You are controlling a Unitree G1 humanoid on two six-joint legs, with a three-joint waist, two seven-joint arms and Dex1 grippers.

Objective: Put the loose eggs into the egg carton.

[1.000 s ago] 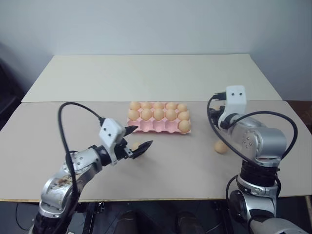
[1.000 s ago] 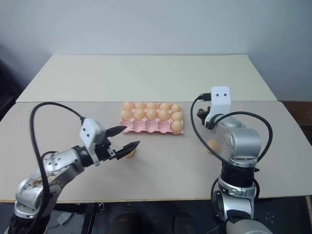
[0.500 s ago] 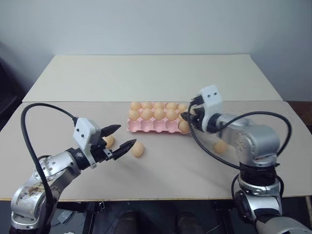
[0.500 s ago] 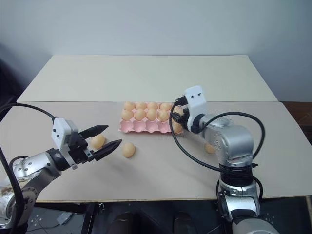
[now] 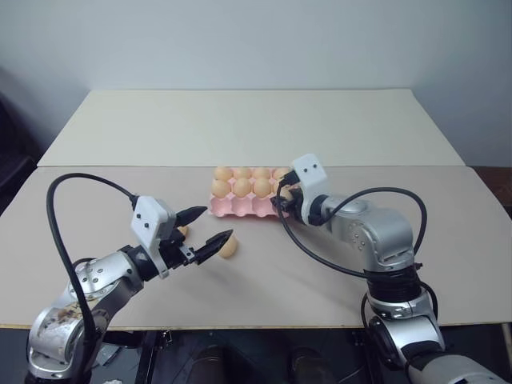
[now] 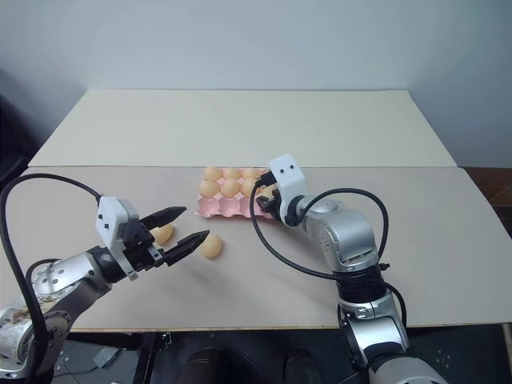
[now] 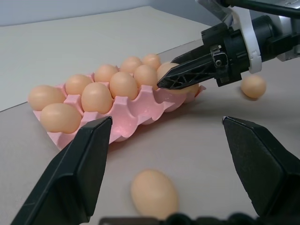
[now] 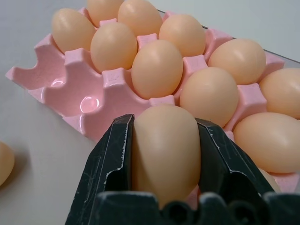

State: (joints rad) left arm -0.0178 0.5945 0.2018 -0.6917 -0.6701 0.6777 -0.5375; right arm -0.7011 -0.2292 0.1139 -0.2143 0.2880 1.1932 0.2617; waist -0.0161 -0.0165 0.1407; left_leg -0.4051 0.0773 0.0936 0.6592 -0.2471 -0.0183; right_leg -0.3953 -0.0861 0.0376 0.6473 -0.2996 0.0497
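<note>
egg (image 8: 165, 150) | pinched by right gripper (image 8: 164, 154) | now moved over egg carton (image 8: 75, 75)

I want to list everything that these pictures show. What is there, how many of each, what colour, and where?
egg carton: one, pale pink, middle of the near table.
eggs in the carton: eleven, orange-tan, filling the two back rows and the right end of the front row, which is partly hidden.
loose eggs on the table: three, orange-tan; two by the left gripper, one on the table past the right gripper.
held egg: one, orange-tan, over the carton's front row.
near table: one, beige.
far table: one, cream, behind it.
left gripper: black fingers, open, beside the two loose eggs.
right gripper: black fingers, shut on the held egg.
</note>
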